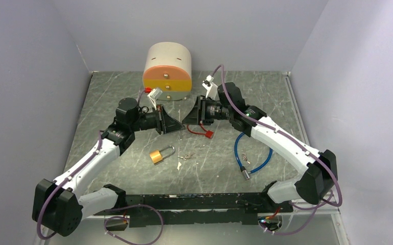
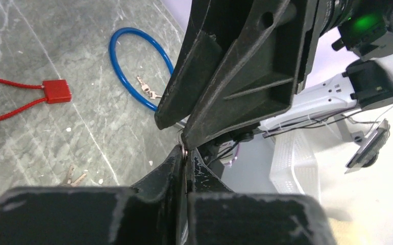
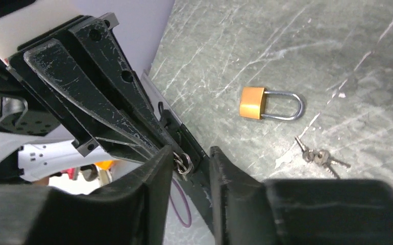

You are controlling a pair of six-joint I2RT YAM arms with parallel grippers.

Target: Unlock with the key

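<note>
My two grippers meet tip to tip above the table's middle. The left gripper (image 1: pixel 182 128) (image 2: pixel 185 155) is shut on a thin metal key (image 2: pixel 186 171), whose ring (image 3: pixel 182 163) sticks out at its fingertips. The right gripper (image 1: pixel 185 122) (image 3: pixel 190 153) stands open around that ring, its fingers apart and not pinching it. The padlock (image 1: pixel 157 155) (image 3: pixel 253 102), a gold body with a silver shackle, lies flat on the table in front of the right gripper, its shackle shut.
Loose keys (image 1: pixel 184 157) (image 3: pixel 319 156) lie beside the padlock. A red cable lock (image 1: pixel 204 131) (image 2: pixel 56 91) and a blue cable lock (image 1: pixel 253 153) (image 2: pixel 133 66) with keys (image 2: pixel 146 89) lie to the right. A beige cylinder with an orange-yellow face (image 1: pixel 167 66) stands at the back.
</note>
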